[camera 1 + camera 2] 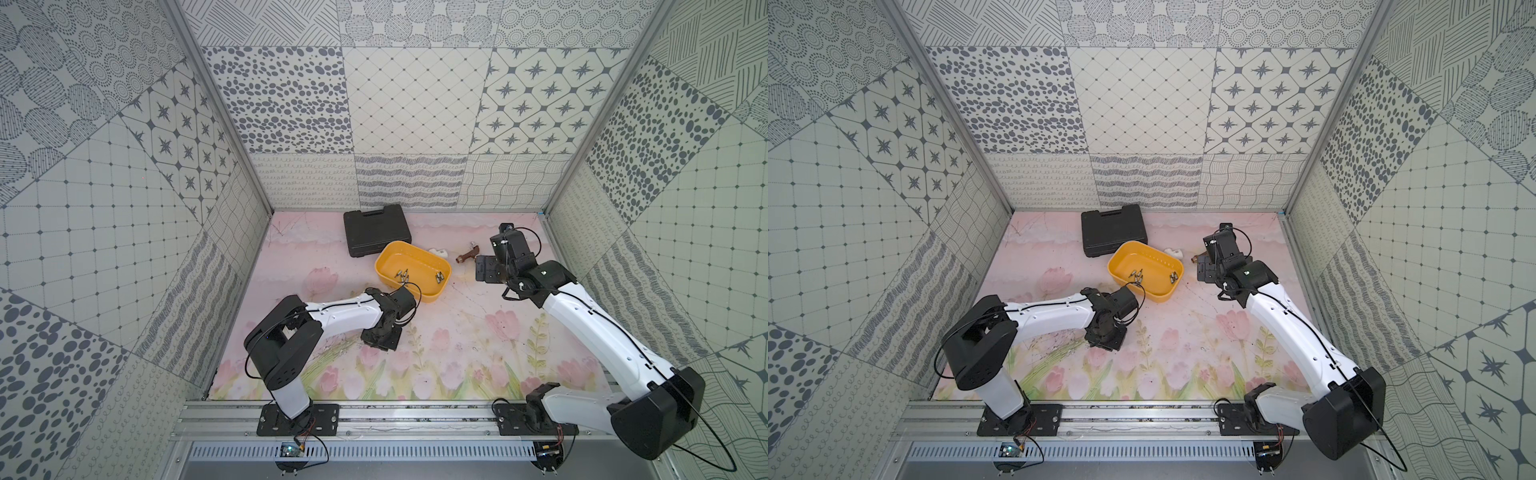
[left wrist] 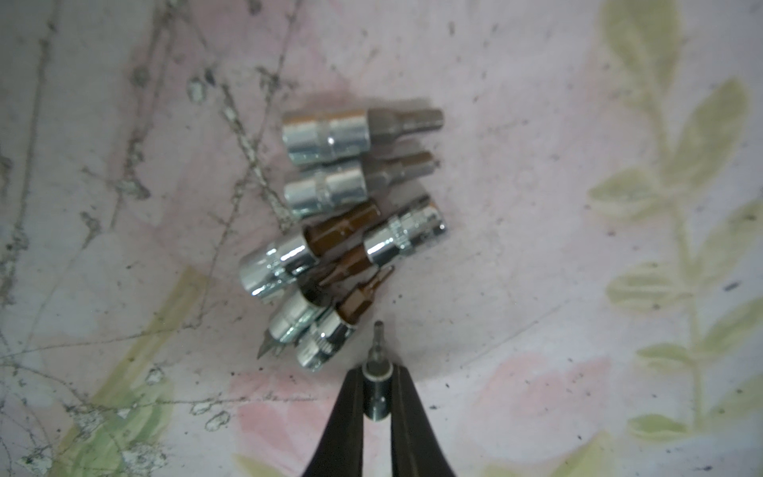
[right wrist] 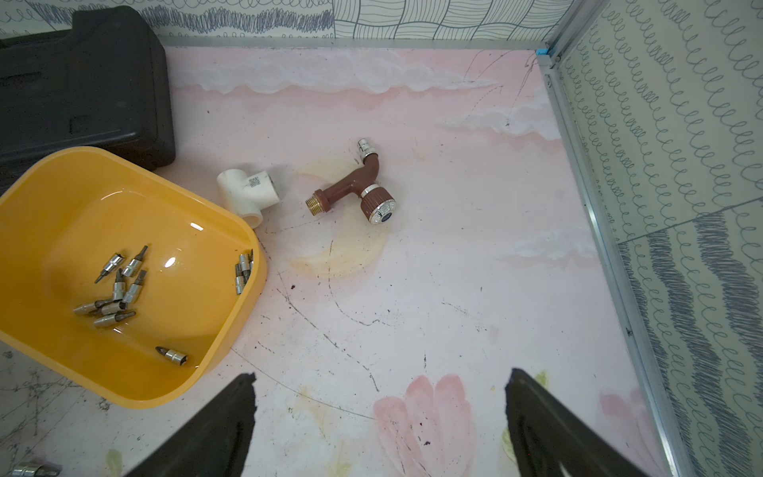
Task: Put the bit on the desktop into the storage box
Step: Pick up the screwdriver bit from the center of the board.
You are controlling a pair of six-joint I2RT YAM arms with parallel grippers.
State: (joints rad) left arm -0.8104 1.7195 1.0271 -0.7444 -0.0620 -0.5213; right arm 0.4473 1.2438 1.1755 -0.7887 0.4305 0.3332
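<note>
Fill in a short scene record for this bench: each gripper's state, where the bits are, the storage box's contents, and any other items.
left gripper: shut on one bit
right gripper: open, empty
loose bits: clustered on the desktop, beside the held one
storage box: yellow, already holds several stored bits
other items: black tool case, white pipe fitting, brown tap, all outside the box
</note>
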